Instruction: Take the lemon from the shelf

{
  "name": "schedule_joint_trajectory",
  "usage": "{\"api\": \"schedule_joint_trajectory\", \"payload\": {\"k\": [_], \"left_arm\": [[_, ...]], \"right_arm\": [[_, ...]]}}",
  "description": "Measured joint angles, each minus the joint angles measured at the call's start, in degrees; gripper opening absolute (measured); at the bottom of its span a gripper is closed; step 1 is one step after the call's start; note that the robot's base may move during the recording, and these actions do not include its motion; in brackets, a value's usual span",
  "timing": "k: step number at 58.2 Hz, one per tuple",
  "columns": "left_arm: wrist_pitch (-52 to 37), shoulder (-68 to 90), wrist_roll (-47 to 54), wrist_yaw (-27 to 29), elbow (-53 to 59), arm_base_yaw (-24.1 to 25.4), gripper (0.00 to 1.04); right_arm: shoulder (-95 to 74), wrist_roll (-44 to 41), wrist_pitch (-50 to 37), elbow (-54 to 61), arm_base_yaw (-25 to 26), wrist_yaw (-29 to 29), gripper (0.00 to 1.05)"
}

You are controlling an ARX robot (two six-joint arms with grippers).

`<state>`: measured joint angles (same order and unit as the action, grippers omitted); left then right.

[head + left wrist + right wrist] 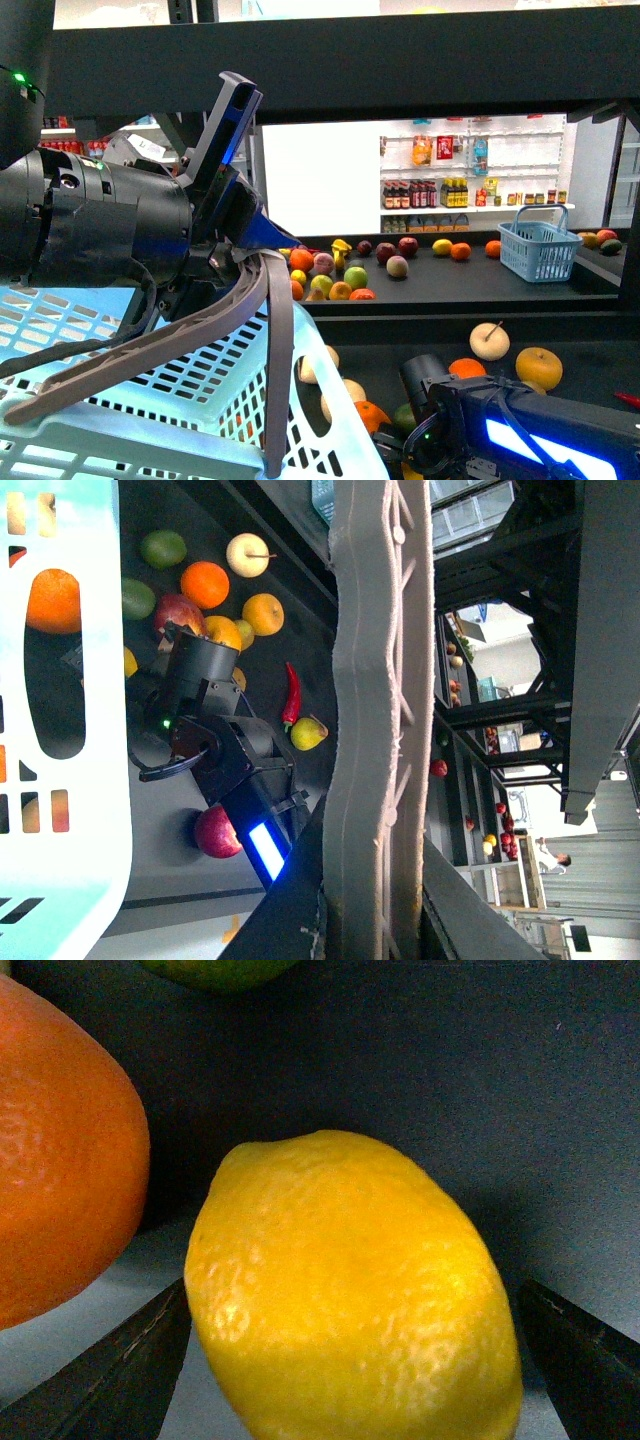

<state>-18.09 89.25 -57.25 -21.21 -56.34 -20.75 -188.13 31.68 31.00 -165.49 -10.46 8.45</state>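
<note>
Lemon (350, 1290) on shelf (480, 1080) deck, between right pincer (352, 1310) fingers | right pincer wide, straddling it | orange (60, 1150) just beside one finger | left pincer (150, 432) closed on handle of pale basket (60, 320)

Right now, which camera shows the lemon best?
The right wrist view: the lemon fills the picture, pebbled skin clear, between the dark fingertips of the right gripper. In the front and left wrist views the right arm seems to cover it; I cannot pick it out.

Left gripper (140, 438) closed on basket handle
</note>
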Motion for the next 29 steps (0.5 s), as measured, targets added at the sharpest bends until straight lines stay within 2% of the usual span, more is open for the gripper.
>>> {"api": "schedule_joint_trajectory", "payload": {"k": [8,12,13,18,29], "left_arm": [[0.00,0.00,0.02,0.02,0.00,0.02,0.11],[0.00,0.00,0.02,0.02,0.00,0.00,0.11],[0.00,0.00,0.02,0.02,0.00,0.00,0.11],[0.00,0.00,0.02,0.02,0.00,0.00,0.11],[0.00,0.00,0.02,0.02,0.00,0.00,0.11]], "right_arm": [[-0.22,-0.70,0.02,0.00,0.35,-0.61,0.96],[-0.42,-1.77,0.15,-0.04,0.48,-1.11,0.85],[-0.46,-2.27,0.15,-0.04,0.50,-1.42,0.79],[-0.50,-3.56,0.15,-0.11,0.61,-2.51,0.73],[-0.35,-7.28,-0.17,0.09,1.31,-5.18,0.71]]}}
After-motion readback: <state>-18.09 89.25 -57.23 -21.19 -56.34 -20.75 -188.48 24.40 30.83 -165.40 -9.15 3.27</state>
